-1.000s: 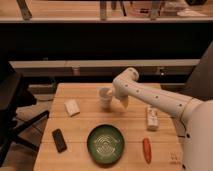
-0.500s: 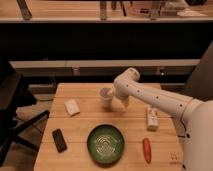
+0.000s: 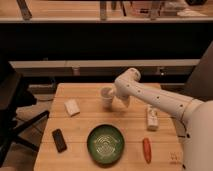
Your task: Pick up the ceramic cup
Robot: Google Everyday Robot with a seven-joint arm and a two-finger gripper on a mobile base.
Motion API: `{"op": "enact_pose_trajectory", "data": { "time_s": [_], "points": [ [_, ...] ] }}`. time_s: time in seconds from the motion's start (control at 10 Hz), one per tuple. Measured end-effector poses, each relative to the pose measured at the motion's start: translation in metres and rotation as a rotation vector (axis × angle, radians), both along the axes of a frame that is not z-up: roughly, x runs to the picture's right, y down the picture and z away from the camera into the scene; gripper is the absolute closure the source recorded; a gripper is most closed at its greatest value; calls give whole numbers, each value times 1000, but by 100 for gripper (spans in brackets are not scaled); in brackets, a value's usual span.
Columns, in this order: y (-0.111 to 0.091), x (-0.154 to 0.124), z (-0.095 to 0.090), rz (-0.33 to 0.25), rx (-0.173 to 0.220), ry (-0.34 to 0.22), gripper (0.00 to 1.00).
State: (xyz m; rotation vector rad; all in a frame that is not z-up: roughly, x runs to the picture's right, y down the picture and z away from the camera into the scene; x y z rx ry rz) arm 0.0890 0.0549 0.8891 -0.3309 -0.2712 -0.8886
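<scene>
In the camera view, a wooden table (image 3: 90, 120) is seen from above and in front. The ceramic cup (image 3: 106, 97) is found upright on the far half of the tabletop, near its middle, with its darker inside turned up. The gripper (image 3: 118, 101) is held low over the table just beside the cup, on the cup's right as pictured, at the end of a white arm (image 3: 160, 100) that is reached in from the right edge and bent downward at the wrist. The jaws are spread wide and nothing is held between them; the cup is left resting on the wood. Whether a finger is touching the cup's wall cannot be told.

Nearer the camera, a green bowl (image 3: 106, 144) is set close to the front edge. A small black block (image 3: 59, 140) is laid to its left, and an orange-red, carrot-like item (image 3: 146, 150) to its right. A white packet (image 3: 72, 107) is placed left of the cup, well apart from it. A white bottle (image 3: 152, 118) is laid on its side under the arm, towards the right edge. A dark chair (image 3: 12, 115) is seen left of the table.
</scene>
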Motion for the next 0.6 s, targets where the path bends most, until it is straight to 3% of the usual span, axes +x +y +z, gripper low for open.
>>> {"op": "enact_pose_trajectory", "data": {
  "time_s": [0.6],
  "points": [
    [1, 8, 2, -4, 3, 3, 20]
  ]
}}
